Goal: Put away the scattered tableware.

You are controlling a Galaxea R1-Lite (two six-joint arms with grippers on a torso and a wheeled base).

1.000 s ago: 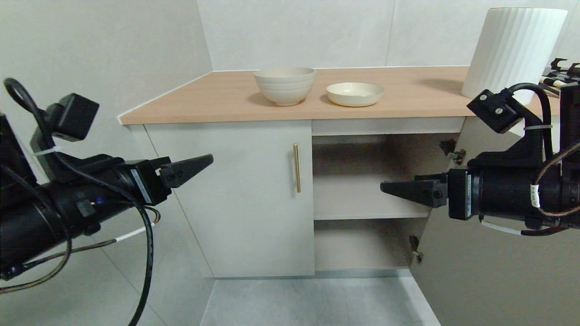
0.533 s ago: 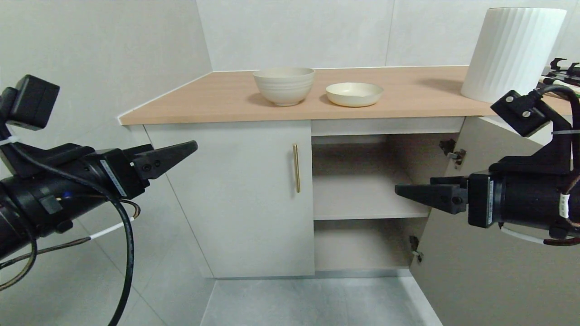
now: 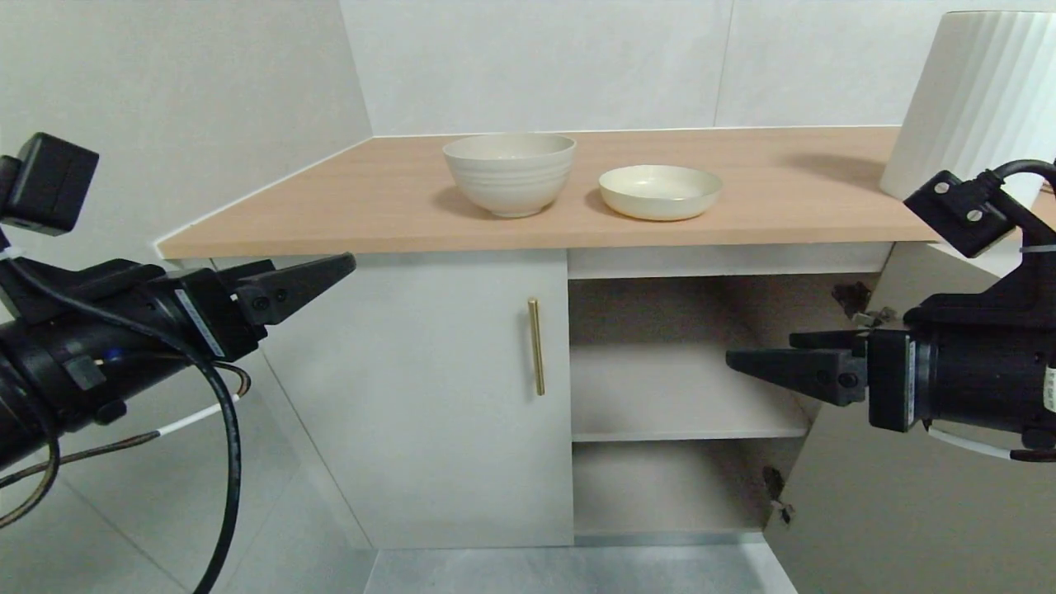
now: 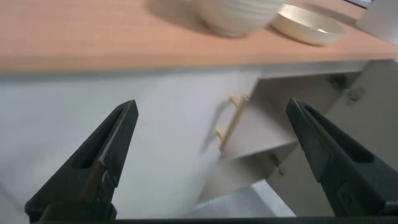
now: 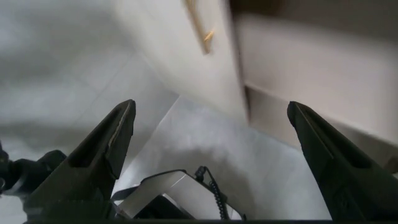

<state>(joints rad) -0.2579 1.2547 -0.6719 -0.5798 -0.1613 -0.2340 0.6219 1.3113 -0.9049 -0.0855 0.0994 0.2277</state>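
Left gripper: fingers spread wide, nothing held (clear in left wrist view). Right gripper: also spread, empty. Both are level and point inward toward each other, below the countertop edge.

From the left gripper, the bowl is up, ahead and inboard, well apart. From the right gripper, the shallow dish is up, ahead and slightly inboard, also well apart. Bowl and dish stand upright, near each other but not touching.

Both are round with no long axis, so approach angle is free. I'd pinch over a rim.

My read is that left is nearer the bowl and right nearer the dish. Either arm has to rise above counter level first.

The shelf of the open cabinet lies just behind the right gripper's tips, at about their height. The closed door is beyond the left gripper, so right looks better placed for stowing.
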